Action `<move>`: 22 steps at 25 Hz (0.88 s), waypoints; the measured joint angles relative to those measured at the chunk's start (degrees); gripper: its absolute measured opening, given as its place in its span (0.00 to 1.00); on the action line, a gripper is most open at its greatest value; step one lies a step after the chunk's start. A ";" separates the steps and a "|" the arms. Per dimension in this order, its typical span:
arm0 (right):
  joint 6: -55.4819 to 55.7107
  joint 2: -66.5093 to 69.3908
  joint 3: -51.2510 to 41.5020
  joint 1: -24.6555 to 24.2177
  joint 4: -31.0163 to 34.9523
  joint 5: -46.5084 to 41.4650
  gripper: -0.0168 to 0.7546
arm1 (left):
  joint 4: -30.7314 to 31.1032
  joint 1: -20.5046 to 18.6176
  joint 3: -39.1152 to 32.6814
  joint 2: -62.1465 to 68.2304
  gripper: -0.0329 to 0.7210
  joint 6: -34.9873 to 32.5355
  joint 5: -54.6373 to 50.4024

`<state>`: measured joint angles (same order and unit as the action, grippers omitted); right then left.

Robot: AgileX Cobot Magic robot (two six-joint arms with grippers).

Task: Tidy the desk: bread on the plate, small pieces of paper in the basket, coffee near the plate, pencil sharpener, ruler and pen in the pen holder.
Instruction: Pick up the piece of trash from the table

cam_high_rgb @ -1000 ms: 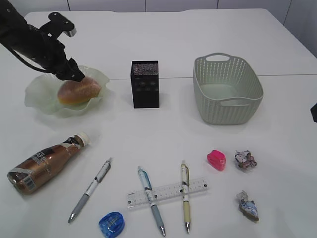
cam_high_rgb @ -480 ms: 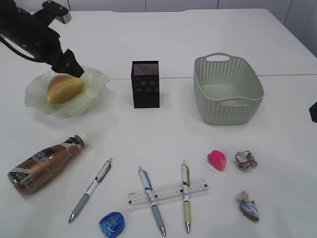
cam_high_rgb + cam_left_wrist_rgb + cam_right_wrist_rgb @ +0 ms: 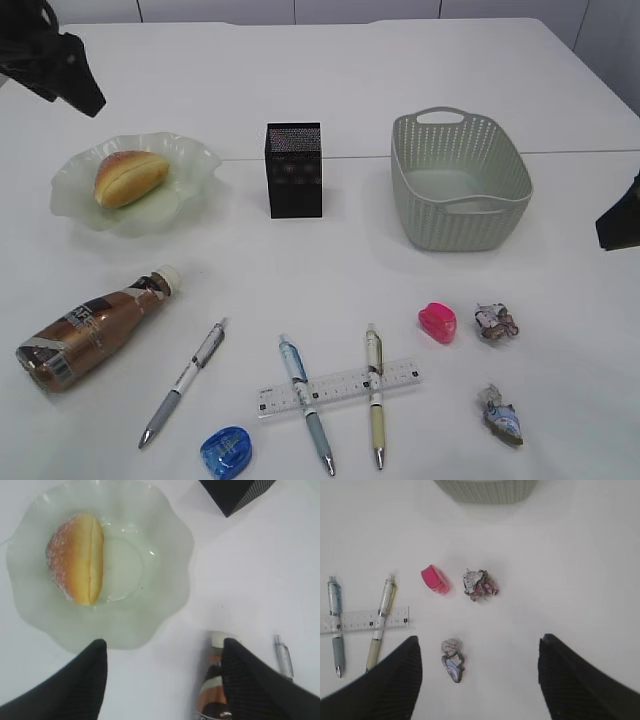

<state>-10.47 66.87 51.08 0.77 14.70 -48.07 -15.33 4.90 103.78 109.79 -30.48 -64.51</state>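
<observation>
Risks, near edge first. The ruler (image 3: 338,389) lies across two pens, the blue-clipped pen (image 3: 304,402) and the yellowish pen (image 3: 374,394), close to the desk's (image 3: 330,80) near edge. A pinch on the ruler could drag either pen or skid off the flat clear plastic. The blue sharpener (image 3: 226,451) sits almost at the near edge; a nudge could push it off. The coffee (image 3: 92,327) lies on its side toward the near-left corner; being round, it may roll when touched, and it needs standing upright near the plate (image 3: 190,165). The paper balls (image 3: 496,321) are light and may slip from wide jaws.

Count:
- pens, three (third is the grey-grip pen (image 3: 183,382), left of the ruler group);
- sharpeners, two (blue, plus pink sharpener (image 3: 437,323) toward the right);
- paper balls, two, near-right area;
- ruler, coffee, bread (image 3: 130,177), plate, pen holder (image 3: 293,170), basket (image 3: 458,178), one each.

Bread lies on the plate, mid-left; that item looks done. Pen holder at centre, basket right of it, neither seen to hold anything.

Left gripper (image 3: 162,672) is over the plate's near rim, jaws apart, empty. Right gripper (image 3: 479,677) is above the paper balls, jaws apart, empty.
</observation>
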 joint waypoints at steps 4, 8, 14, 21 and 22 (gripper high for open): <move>-0.39 -0.57 0.22 0.00 0.61 -0.91 0.71 | 0.25 0.00 0.00 -1.99 0.69 3.42 -5.10; -0.48 -2.01 0.25 0.00 1.53 -0.91 0.71 | 0.37 0.00 0.00 -3.19 0.62 7.79 -6.21; -0.08 -2.62 1.85 0.20 3.21 -1.77 0.71 | 1.85 0.00 0.00 -7.40 0.61 13.00 -6.38; 6.06 4.12 9.93 4.95 -2.62 -5.50 0.68 | 5.24 -0.39 -5.32 -12.47 0.60 15.80 -6.59; 6.32 5.79 11.00 5.43 -2.90 -6.02 0.68 | 5.28 -0.48 -7.22 -13.23 0.60 15.92 -6.59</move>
<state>-4.15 72.67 62.07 6.20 11.80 -54.09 -10.05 4.42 96.55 96.56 -14.56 -71.09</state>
